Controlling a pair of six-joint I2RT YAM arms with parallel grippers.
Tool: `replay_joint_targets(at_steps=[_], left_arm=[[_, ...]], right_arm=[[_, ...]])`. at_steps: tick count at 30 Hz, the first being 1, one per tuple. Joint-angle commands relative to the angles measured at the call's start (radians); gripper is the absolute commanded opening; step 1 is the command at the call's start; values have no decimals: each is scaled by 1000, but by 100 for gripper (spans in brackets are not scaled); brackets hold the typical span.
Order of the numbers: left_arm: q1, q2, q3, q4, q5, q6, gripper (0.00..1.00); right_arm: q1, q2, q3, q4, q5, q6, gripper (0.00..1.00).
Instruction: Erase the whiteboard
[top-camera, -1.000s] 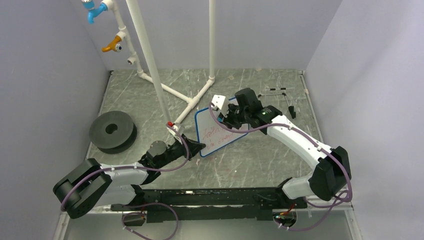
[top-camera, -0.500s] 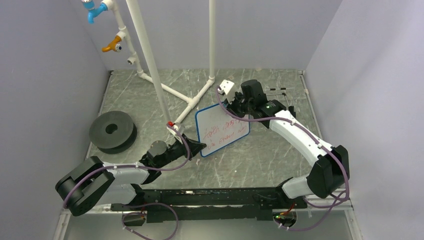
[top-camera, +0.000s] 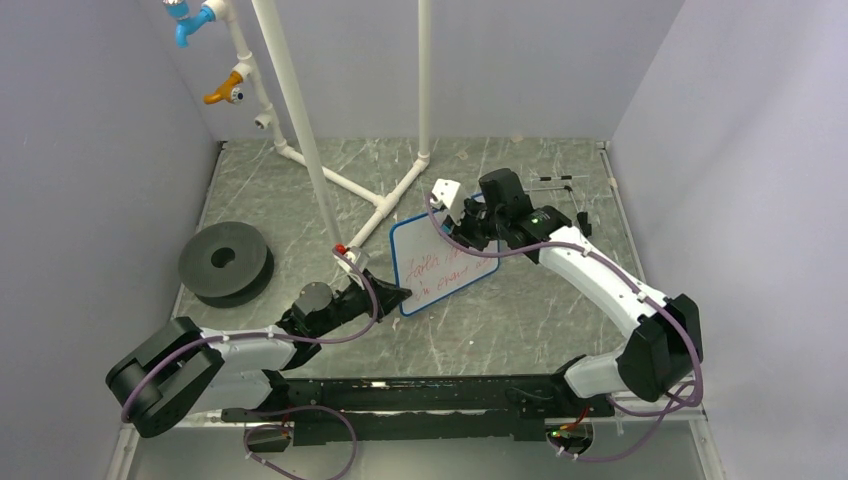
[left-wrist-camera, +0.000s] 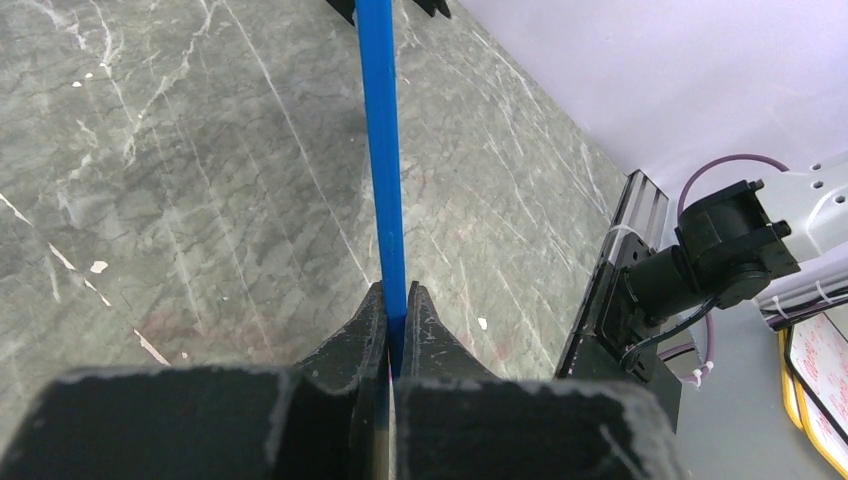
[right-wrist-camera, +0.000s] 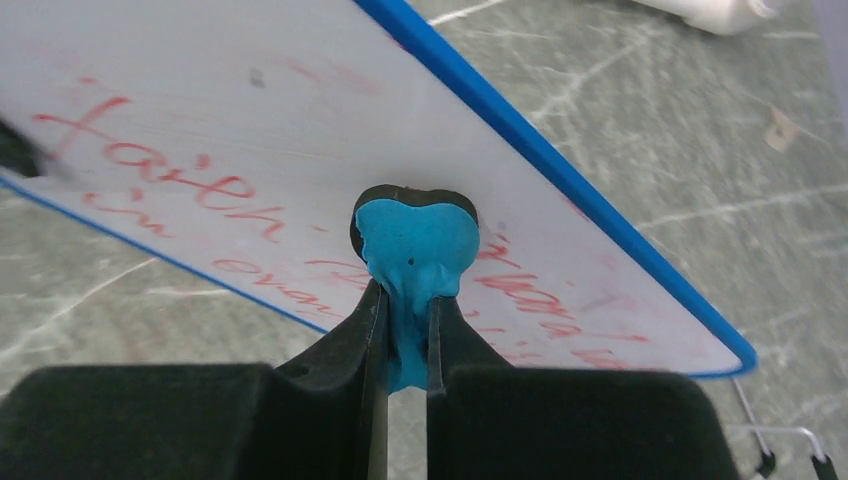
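near the middle of the top view, one whiteboard (top-camera: 443, 262) with a thin blue rim is held up in the air over the grey marbled table (top-camera: 520, 310). two arms are reaching to it. the left gripper (top-camera: 395, 296) is pinching the board's lower left corner, and in the left wrist view its jaws are standing narrow, closed on the blue rim. the right gripper (top-camera: 462, 228) is at the board's upper right part. its jaws are squeezing one blue heart-shaped eraser (right-wrist-camera: 415, 240), which is pressing against the written face.

red handwriting is running in a few lines across the board. the first word is reading "faith", the rest i cannot read.

at the left of the top view one black ring (top-camera: 225, 262) is lying. one white pipe frame (top-camera: 300, 110) is standing in the upper middle, carrying two coloured taps (top-camera: 190, 20), one blue and one orange. one thin black wire stand (top-camera: 565, 185) is lying at the upper right.
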Motion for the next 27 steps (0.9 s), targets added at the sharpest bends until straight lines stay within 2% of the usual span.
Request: replay_joint_targets(at_steps=[1, 7, 15, 17, 21, 27], left_arm=[[-18, 2, 19, 99, 132, 23, 0], [-18, 23, 27, 116, 147, 14, 0], [-19, 16, 23, 114, 144, 23, 0], [-18, 8, 20, 109, 139, 24, 0], [-17, -7, 16, 101, 132, 23, 0], [-16, -8, 15, 107, 133, 10, 0]], right_arm=[[24, 1, 96, -43, -159, 3, 0], [-9, 25, 102, 93, 70, 147, 0], [-45, 10, 17, 134, 223, 129, 0], [-49, 0, -5, 124, 206, 105, 0], [-39, -31, -64, 62, 58, 4, 0], [39, -65, -139, -4, -90, -100, 0]])
